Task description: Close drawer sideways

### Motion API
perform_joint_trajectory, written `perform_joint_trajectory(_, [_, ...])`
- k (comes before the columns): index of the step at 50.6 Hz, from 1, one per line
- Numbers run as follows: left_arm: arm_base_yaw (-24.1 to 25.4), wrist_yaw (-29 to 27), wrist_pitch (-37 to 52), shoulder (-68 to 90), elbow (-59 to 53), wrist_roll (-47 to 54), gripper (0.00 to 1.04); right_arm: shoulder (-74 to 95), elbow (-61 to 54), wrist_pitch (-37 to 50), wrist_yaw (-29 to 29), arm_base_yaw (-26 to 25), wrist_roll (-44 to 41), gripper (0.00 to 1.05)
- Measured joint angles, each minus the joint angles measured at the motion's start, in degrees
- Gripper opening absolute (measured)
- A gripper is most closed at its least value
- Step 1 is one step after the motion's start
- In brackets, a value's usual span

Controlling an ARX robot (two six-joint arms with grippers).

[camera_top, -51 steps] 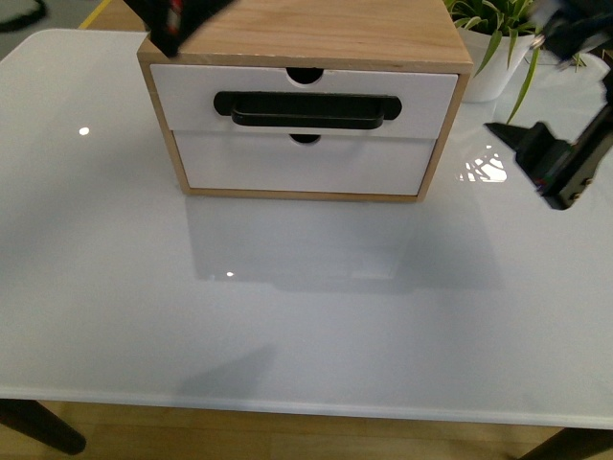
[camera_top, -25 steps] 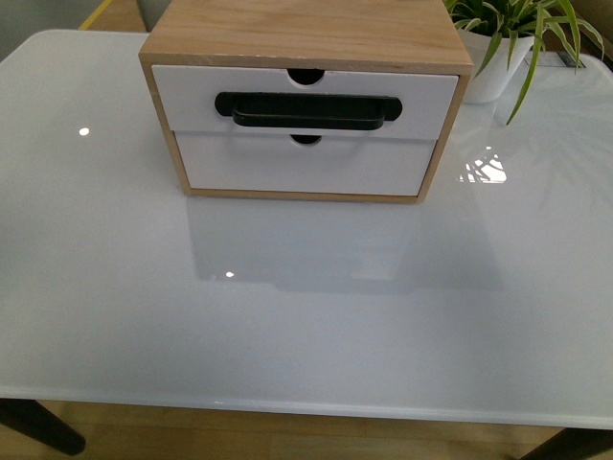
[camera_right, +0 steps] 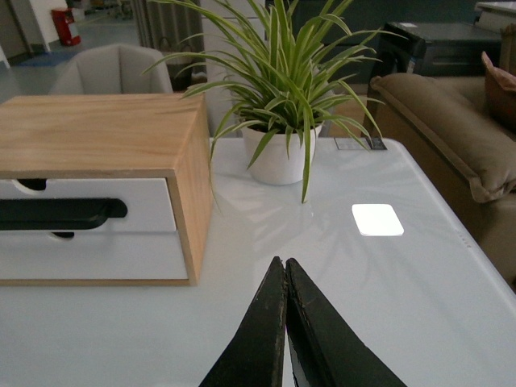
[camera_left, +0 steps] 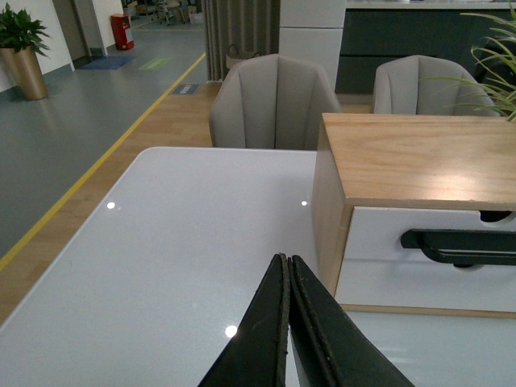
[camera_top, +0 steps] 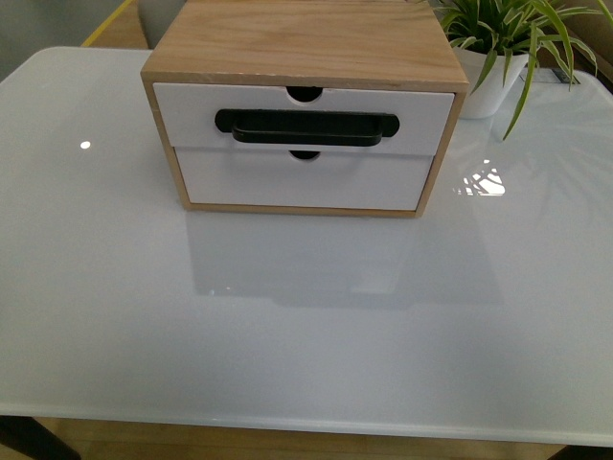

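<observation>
Both your grippers, left gripper (camera_left: 287, 322) and right gripper (camera_right: 285, 322), are pinched together off the drawer (camera_top: 304, 117), which looks flush in the wooden cabinet (camera_top: 306, 43) near the table's (camera_top: 306, 355) far edge, so pushing more could just shove it into the potted plant (camera_right: 282, 97).

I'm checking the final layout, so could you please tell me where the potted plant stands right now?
In the front view, the potted plant stands at the table's far right, just behind and beside the wooden drawer box's right side.

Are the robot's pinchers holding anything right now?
No. The left gripper and the right gripper are both pinched shut on nothing, above the table, away from the drawer.
</observation>
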Motion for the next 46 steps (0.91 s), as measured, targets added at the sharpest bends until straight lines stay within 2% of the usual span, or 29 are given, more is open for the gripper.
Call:
perform_joint_trajectory(3, [0.02,-0.07,1.36,-0.92,-2.03,0.0,0.02,-3.39,-0.28,-3.13,-0.02,0.02,0.0,0.02])
perform_joint_trajectory(21, [0.02,-0.07,-14.32,-19.28,-4.72,0.0,0.02,-19.89,-0.35,-18.03,0.0,0.0,0.0,0.02])
perform_joint_trajectory(46, [0.02,-0.07,-30.01,-36.04,-4.74,0.0,0.02,-32.44,-0.35,-30.25,0.0,0.0,0.0,0.02])
